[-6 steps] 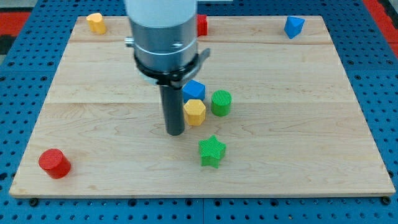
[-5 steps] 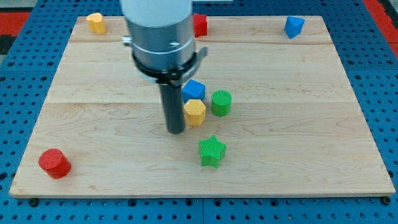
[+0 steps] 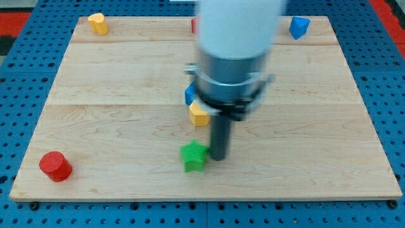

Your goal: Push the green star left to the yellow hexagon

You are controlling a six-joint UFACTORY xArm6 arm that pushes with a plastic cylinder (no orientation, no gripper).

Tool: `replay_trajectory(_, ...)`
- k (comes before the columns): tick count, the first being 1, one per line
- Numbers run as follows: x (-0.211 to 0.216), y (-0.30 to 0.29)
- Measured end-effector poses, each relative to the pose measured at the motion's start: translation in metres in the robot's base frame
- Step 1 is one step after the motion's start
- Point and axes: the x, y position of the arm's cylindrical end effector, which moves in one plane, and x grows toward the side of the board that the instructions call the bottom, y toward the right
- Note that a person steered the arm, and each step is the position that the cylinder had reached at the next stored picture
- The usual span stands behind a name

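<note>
My tip (image 3: 219,158) sits at the right side of the green star (image 3: 194,156), touching or just beside it (motion blur, can't separate them). No end effector; bare rod only. Star lies below the yellow hexagon (image 3: 198,115), near the surface's (image 3: 95,95) bottom edge.

Surroundings:
- blue block (image 3: 189,94) above hexagon, mostly hidden by arm
- red cylinder (image 3: 55,166) bottom left
- yellow block (image 3: 97,23), blue block (image 3: 299,26) at top

No legible writing.

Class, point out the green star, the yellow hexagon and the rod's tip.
green star (image 3: 194,156), camera view, its top face.
yellow hexagon (image 3: 199,115), camera view, its visible left part.
my tip (image 3: 218,157), camera view, the rod's lower end, right of the star.
</note>
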Motion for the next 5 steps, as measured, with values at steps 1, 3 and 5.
replay_trajectory(1, 0.001, -0.022)
replay_trajectory(3, 0.039, -0.007)
replay_trajectory(5, -0.013, -0.111)
